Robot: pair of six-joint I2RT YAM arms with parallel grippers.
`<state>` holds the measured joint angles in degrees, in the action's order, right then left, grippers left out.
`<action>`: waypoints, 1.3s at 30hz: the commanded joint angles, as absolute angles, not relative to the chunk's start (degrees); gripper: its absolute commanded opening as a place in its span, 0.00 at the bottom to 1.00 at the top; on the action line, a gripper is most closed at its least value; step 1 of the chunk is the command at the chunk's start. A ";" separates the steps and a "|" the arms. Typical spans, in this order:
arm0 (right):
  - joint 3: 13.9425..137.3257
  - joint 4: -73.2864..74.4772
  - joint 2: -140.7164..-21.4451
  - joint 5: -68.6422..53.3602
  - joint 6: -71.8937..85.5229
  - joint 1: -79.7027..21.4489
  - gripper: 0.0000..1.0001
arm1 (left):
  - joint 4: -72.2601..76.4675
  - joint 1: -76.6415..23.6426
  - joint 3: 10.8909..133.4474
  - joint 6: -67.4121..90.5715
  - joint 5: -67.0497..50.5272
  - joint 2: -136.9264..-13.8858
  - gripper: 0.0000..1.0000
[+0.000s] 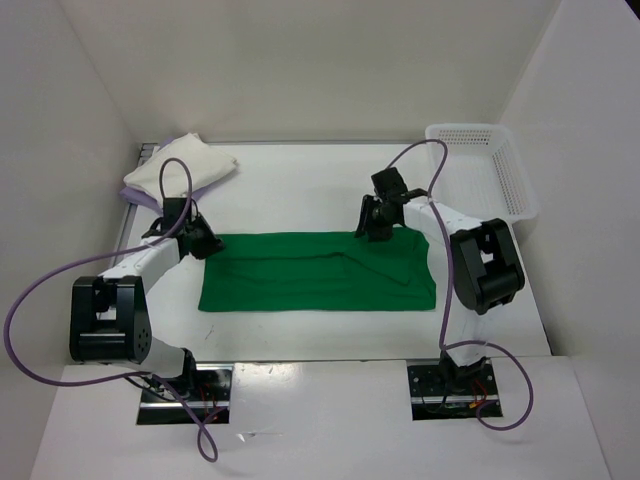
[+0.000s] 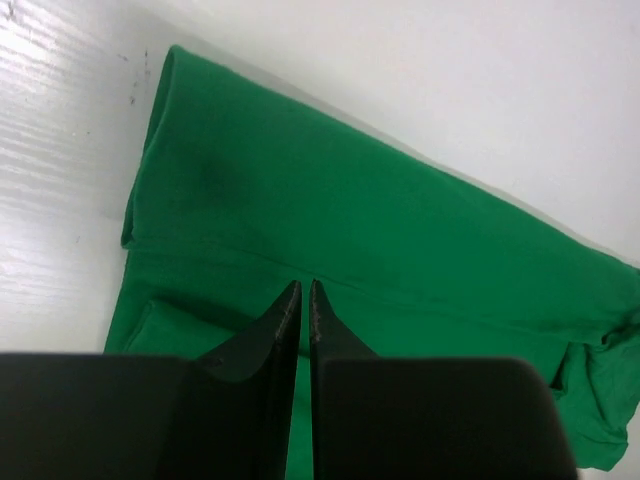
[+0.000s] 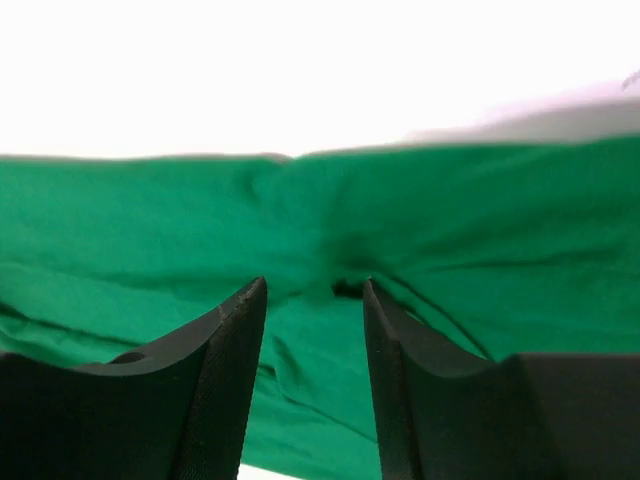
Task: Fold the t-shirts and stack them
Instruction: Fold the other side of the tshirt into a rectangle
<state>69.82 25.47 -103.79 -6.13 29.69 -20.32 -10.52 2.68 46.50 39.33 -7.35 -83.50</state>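
Left gripper (image 2: pixel 305 285) was narrow, hold unclear; right gripper (image 3: pixel 315 285) stood wide over green t-shirt (image 1: pixel 300 275). Level pinches would likely fold it squarely.

Left arm (image 1: pixel 140 262), right arm (image 1: pixel 440 222): white shells, black joint housings; purple cables (image 1: pixel 20 310); black wedge-shaped gripper fingers (image 3: pixel 220 380).

Spread t-shirt (image 1: pixel 300 272) on table (image 1: pixel 300 190) centre; folded t-shirts (image 1: pixel 185 165) far left, basket (image 1: pixel 462 128) far right.
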 commanded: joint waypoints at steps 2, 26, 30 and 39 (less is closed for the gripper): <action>74.09 23.03 -105.47 -1.94 29.18 -21.01 0.45 | -8.70 2.55 45.44 39.73 -8.00 -82.35 0.13; 61.62 31.90 -92.31 -7.11 32.25 -27.86 0.00 | -6.24 2.55 47.11 41.40 -9.84 -83.32 0.13; 56.87 31.90 -88.34 -10.54 36.46 -29.70 0.02 | -6.24 2.55 48.33 41.40 -9.84 -83.85 0.13; 57.56 32.25 -85.34 -13.11 39.74 -33.31 0.44 | -6.24 2.55 53.17 41.40 -10.46 -86.92 0.13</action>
<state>55.51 30.96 -87.66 -13.17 39.00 -33.15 -8.08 2.68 50.06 40.95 -9.37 -85.93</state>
